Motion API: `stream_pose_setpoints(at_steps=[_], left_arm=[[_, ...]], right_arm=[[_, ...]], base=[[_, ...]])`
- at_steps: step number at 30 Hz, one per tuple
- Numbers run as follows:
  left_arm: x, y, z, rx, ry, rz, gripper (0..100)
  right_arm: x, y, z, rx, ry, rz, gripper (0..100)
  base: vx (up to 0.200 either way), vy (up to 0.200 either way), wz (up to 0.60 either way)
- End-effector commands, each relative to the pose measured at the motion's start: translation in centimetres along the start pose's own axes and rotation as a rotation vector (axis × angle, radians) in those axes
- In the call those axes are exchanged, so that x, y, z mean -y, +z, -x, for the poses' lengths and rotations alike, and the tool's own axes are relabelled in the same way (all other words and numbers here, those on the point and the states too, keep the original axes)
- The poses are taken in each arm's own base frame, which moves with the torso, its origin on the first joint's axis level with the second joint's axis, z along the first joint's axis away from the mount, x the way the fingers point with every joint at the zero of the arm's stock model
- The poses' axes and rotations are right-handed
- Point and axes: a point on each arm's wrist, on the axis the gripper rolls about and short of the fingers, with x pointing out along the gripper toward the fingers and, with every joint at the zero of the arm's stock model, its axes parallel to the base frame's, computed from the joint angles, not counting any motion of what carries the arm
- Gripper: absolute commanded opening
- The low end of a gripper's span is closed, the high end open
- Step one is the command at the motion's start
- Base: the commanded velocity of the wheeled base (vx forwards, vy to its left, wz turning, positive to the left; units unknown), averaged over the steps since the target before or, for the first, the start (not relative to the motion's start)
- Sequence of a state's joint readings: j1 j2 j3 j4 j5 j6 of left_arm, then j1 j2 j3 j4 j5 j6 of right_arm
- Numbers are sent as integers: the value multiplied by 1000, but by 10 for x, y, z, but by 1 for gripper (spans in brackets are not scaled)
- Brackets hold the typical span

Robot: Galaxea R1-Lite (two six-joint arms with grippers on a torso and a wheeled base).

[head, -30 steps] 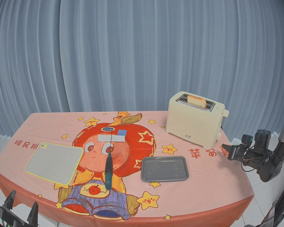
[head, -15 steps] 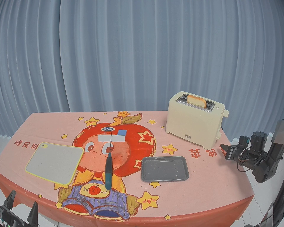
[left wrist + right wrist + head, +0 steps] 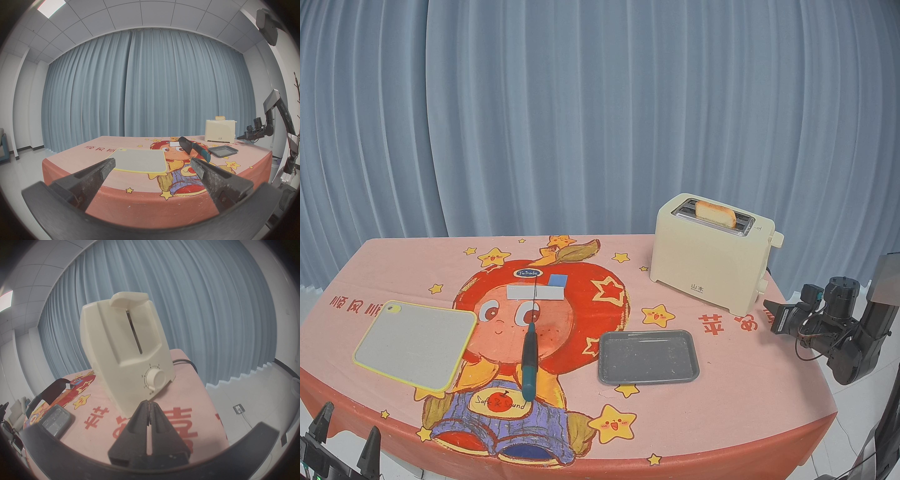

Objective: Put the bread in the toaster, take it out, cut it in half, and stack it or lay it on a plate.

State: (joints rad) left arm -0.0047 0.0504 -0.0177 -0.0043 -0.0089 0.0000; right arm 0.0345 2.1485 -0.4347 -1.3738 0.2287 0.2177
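A cream toaster (image 3: 709, 257) stands at the back right of the table, and a slice of bread (image 3: 715, 214) sticks up out of its slot. My right gripper (image 3: 769, 305) is shut and empty, just over the table's right edge, level with the toaster's lower end. In the right wrist view the shut gripper (image 3: 149, 406) points at the toaster's (image 3: 125, 346) end face with its raised lever (image 3: 128, 299) and dial (image 3: 153, 378). My left gripper (image 3: 153, 168) is open below the table's front left corner. A grey plate (image 3: 648, 357), a knife (image 3: 529, 359) and a cutting board (image 3: 415, 344) lie on the cloth.
The knife with its teal handle lies mid-table, blade pointing to the back. White and blue tape pieces (image 3: 537, 290) are stuck near the blade tip. A black cord (image 3: 184, 362) runs behind the toaster. A blue curtain hangs behind the table.
My right arm has drawn slightly to the left, bringing its shut gripper closer to the toaster's end. Everything on the table has stayed in place.
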Motion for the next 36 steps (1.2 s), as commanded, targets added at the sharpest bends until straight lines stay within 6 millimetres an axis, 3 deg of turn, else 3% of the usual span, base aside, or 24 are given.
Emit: stream_pose_setpoints(at_steps=[1,36], left_arm=[[0,-5,-1,-18,0,0,100],[0,-5,-1,-18,0,0,100]], right_arm=[[-4,2,-7,10,15,8,0],[9,-7,-20,-14,-13,-6,0]], base=[[0,0,0],[0,0,0]])
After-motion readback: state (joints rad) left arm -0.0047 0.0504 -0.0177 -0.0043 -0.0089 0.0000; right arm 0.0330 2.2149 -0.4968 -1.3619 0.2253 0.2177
